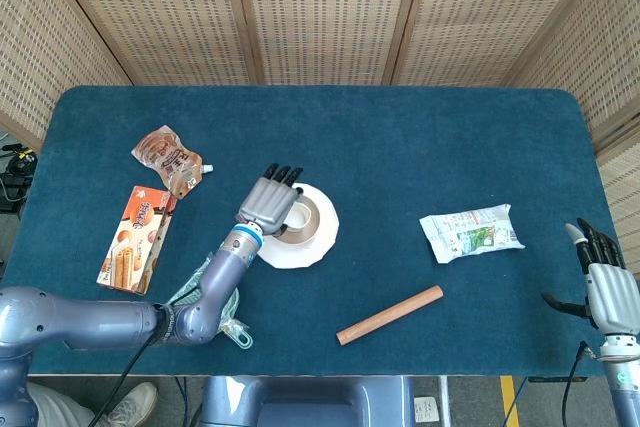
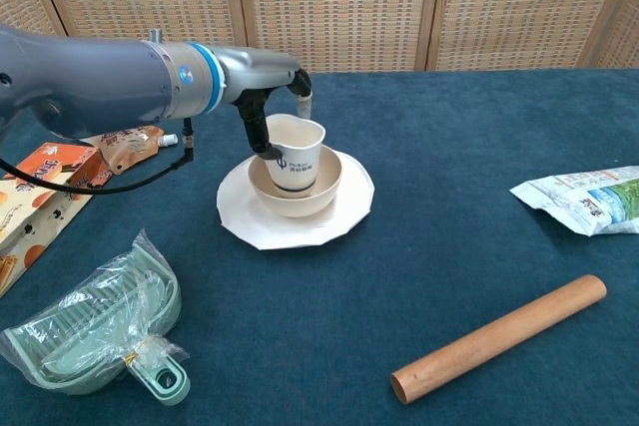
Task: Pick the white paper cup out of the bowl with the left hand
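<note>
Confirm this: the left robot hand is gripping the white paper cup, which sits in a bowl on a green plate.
Not quite. The plate is white, not green, as the chest view shows. The left robot hand does grip the white paper cup in the bowl.

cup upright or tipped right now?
Tipped. In the chest view the white paper cup leans with its rim toward the left hand, which grips it at the rim; its base sits in the bowl.

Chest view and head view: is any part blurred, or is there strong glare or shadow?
Chest view: sharp, even light, only soft shadows under the wooden rod and plate; no glare on the white paper cup. Head view: equally sharp, and the left hand hides only part of the cup.
</note>
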Controlling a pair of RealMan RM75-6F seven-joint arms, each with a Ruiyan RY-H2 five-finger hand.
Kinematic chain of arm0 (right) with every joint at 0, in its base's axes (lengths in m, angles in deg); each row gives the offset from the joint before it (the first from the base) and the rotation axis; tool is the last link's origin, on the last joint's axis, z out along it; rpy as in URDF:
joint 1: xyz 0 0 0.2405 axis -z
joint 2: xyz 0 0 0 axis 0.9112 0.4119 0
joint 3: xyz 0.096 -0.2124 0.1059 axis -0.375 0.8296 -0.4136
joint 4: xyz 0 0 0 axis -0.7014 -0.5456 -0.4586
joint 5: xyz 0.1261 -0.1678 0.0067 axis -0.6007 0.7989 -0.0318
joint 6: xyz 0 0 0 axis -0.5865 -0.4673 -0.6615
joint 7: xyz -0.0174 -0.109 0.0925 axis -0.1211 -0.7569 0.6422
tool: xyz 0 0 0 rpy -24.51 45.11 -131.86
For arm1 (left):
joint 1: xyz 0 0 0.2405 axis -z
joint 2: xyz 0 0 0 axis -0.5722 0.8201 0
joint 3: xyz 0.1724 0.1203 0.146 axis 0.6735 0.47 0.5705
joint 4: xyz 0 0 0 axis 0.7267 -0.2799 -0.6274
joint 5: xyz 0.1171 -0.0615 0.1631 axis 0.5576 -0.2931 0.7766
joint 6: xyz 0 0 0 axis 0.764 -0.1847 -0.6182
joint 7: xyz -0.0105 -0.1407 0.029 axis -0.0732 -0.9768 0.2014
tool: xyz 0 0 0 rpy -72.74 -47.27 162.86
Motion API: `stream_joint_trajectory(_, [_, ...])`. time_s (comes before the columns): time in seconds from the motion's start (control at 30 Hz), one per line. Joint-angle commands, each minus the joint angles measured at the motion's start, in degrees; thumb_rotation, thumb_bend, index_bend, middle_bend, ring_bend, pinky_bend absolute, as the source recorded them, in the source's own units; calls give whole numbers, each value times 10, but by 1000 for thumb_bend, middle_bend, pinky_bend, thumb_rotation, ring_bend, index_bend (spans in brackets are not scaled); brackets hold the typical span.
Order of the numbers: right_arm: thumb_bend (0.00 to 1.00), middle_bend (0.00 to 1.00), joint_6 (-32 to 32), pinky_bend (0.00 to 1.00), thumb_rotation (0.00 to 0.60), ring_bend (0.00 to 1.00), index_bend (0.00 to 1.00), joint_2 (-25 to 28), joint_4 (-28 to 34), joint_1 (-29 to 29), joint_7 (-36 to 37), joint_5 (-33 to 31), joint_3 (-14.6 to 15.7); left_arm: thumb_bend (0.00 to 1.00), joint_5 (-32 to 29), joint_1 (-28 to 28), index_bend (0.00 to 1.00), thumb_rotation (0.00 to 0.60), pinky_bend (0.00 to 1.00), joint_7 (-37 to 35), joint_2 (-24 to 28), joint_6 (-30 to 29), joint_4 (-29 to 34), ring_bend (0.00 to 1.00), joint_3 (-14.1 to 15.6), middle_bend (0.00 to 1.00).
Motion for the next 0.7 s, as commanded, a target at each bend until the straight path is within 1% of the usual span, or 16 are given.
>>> stream_joint_trajectory(0.03, [128, 0, -1, 0, 600, 0, 0, 1, 1, 1, -2, 0, 0, 366, 27, -13, 447, 600, 0, -18, 31, -17, 32, 0, -1, 0])
stream_joint_trajectory(0.2, [127, 0, -3, 0, 600, 0, 0, 1, 5, 2, -7, 1, 0, 364, 81, -43, 434, 600, 0, -36, 92, -52, 89, 0, 16, 0])
stream_joint_trajectory(0.3, [127, 0, -3, 0, 600, 0, 0, 1, 8, 1, -13, 3, 2, 364, 101, -65, 432, 600, 0, -56, 120, -62, 105, 0, 28, 0])
stream_joint_trajectory(0.37, [127, 0, -3, 0, 600, 0, 0, -1, 10, 1, -20, 6, 4, 364, 105, -87, 431, 600, 0, -77, 140, -62, 107, 0, 41, 0])
stream_joint_trajectory(0.53, [127, 0, -2, 0, 600, 0, 0, -4, 13, -1, -29, 10, 7, 363, 119, -115, 430, 600, 0, -104, 157, -45, 96, 0, 69, 0])
stream_joint_trajectory(0.7, [127, 0, -4, 0, 600, 0, 0, -5, 16, -2, -34, 14, 8, 363, 130, -135, 428, 600, 0, -129, 152, -29, 77, 0, 88, 0])
